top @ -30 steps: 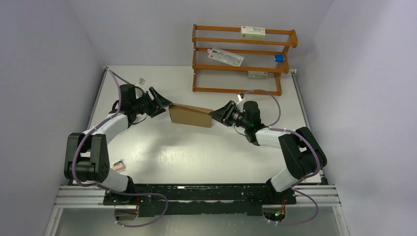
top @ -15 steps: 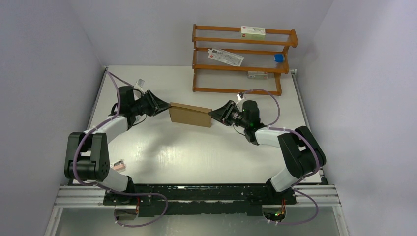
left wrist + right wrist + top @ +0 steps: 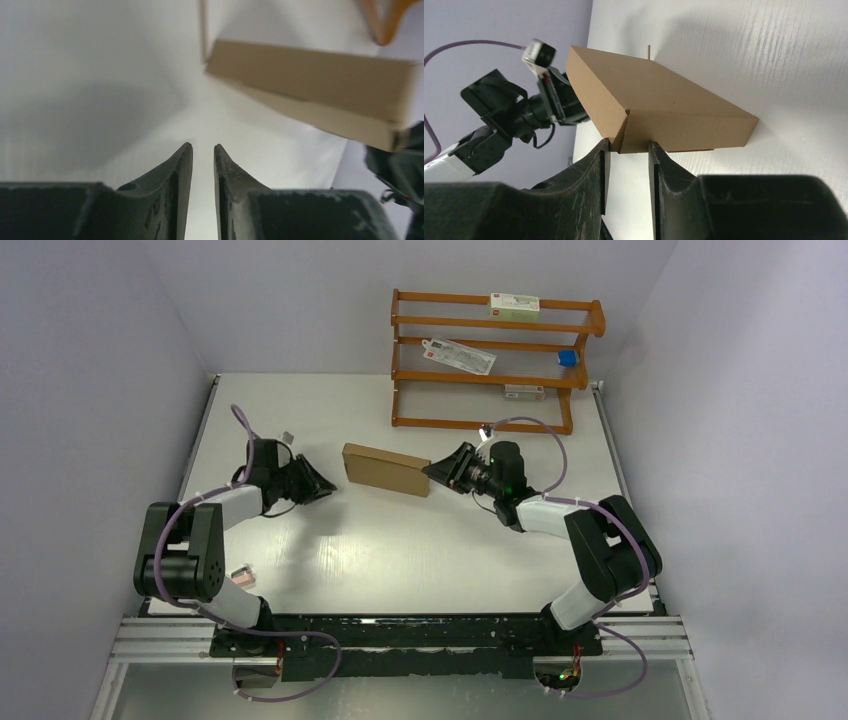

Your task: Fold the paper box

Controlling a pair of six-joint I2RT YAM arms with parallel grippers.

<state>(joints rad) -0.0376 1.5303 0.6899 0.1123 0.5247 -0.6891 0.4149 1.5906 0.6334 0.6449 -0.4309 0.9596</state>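
- Basically, top view: the paper box [image 3: 386,469] looks fully folded, standing on its long narrow side a bit toward 12 o'clock from centre. The left gripper [image 3: 325,485] sits apart at its 8 o'clock, and the right gripper [image 3: 437,471] is at its 3 o'clock end. Both arms stretch low, elbows out.
- Left wrist: the pincer is down to a slit with nothing in it, box off at 1 o'clock.
- Right wrist: jaws narrow, box's corner seam right at the tips. Can't tell if it's pinched. My guess is it's the finishing step: press that end flap home, then let go.

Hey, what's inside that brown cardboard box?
Cannot tell: the paper box is folded shut, so only its plain brown outside shows. The right claw pinches one end.
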